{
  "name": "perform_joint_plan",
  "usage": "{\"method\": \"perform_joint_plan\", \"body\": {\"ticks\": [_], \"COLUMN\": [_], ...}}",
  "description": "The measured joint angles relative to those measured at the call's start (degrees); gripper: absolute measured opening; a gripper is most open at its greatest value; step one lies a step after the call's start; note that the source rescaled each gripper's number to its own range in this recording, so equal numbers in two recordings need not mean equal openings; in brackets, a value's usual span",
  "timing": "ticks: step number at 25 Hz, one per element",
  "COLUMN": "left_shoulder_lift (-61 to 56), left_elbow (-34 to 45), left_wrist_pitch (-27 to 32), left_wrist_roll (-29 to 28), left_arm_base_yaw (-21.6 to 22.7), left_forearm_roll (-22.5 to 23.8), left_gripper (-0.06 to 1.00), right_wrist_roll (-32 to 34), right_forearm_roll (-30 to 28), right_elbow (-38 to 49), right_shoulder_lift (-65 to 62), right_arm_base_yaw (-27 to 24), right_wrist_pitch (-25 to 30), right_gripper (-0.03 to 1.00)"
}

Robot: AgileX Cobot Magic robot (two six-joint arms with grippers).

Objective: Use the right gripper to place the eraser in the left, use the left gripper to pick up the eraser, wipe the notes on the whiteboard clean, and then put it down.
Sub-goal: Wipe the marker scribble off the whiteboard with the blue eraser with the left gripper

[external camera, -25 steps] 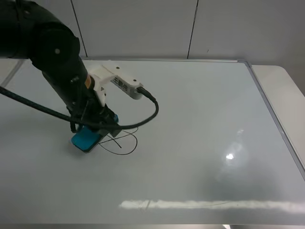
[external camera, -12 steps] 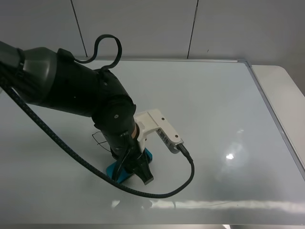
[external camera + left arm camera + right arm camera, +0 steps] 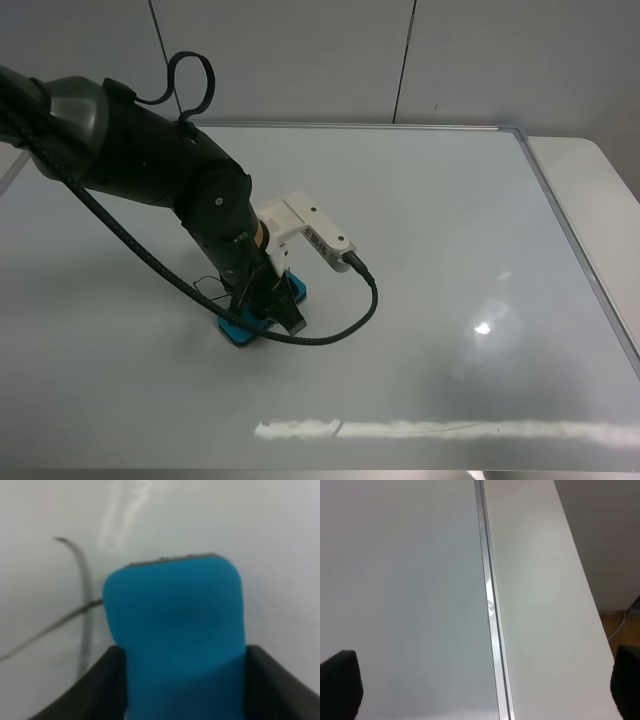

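The left gripper [image 3: 270, 310] was clamped on the eraser [image 3: 236, 329], its short black jaws pressed against the two long sides of the teal block. The eraser sat on the whiteboard [image 3: 450, 220], left of the board's middle and in its nearer half, with teal showing both to the left and to the right of the jaws. In the left wrist view the eraser [image 3: 175, 635] filled the gap between the jaws, and a thin dark felt edge showed along its outer end against the white surface.

What showed of the notes [image 3: 205, 290] was a few thin black strokes just to the left of the eraser. Up close, one curved line and one crossing stroke of the notes [image 3: 84, 615] ran up to the eraser's side.

A small white box [image 3: 318, 232] stuck out to the right of the slim arm, and a black cable [image 3: 350, 320] looped from it toward the near side.

The right gripper [image 3: 482, 682] stood wide with nothing between its fingertips [image 3: 340, 680]. It hung over the board's right edge, where the silver frame [image 3: 491, 610] met the white table [image 3: 540, 605]. It was outside the high view.
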Motion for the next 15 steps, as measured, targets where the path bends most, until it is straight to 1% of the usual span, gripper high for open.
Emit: {"method": "perform_joint_plan", "body": {"ticks": [5, 9, 12, 15], "left_shoulder_lift": [0.3, 0.3, 0.3, 0.3], "left_elbow": [-0.4, -0.5, -0.5, -0.5], "left_wrist_pitch": [-1.9, -3.4, -3.8, -3.8], "left_wrist_roll": [2.3, 4.0, 4.5, 4.8], "left_arm_base_yaw": [8.1, 15.6, 18.8, 18.9], "left_forearm_roll": [-0.2, -0.2, -0.2, -0.5], "left_gripper": [0.03, 0.03, 0.03, 0.03], "right_wrist_roll": [0.0, 0.0, 0.0, 0.0], "right_forearm_roll": [0.0, 0.0, 0.0, 0.0], "right_elbow": [0.0, 0.0, 0.0, 0.0], "right_shoulder_lift": [0.0, 0.0, 0.0, 0.0], "right_arm_base_yaw": [0.0, 0.0, 0.0, 0.0], "right_wrist_pitch": [0.0, 0.0, 0.0, 0.0], "right_gripper": [1.0, 1.0, 1.0, 1.0]}}
